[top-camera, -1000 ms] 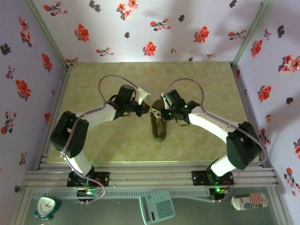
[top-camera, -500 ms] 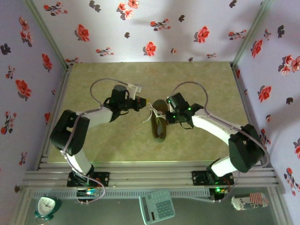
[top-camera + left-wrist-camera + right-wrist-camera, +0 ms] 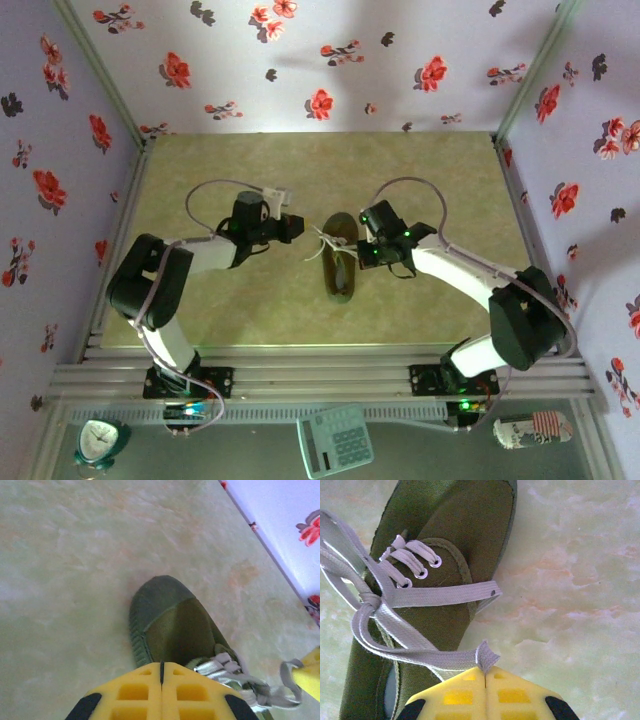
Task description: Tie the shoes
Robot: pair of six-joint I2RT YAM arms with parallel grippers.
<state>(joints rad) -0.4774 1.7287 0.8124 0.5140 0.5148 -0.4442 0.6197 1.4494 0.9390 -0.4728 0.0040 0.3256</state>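
Observation:
The olive-green shoe point(image 3: 340, 268) lies in the middle of the table, toe to the far side. Its white laces point(image 3: 440, 595) are crossed into a knot over the tongue. My right gripper point(image 3: 485, 672) is shut on a folded bit of lace just right of the shoe point(image 3: 445, 540). It sits at the shoe's right side point(image 3: 362, 246) in the top view. My left gripper point(image 3: 297, 228) hangs left of the toe. Its yellow fingers are pressed together point(image 3: 161, 669), with nothing visible between them, left of the shoe point(image 3: 167, 620). The laces point(image 3: 235, 676) trail off to the left.
Floral walls close in the table point(image 3: 220, 290) on the left, back and right. An aluminium rail point(image 3: 320, 378) runs along the near edge. Below it lie a green clock point(image 3: 100, 441), a calculator point(image 3: 335, 440) and a can point(image 3: 530, 430).
Both grippers have drawn apart from above the shoe: the left one went left and down, the right one right and down with the lace. The shoe's toe now shows between them.

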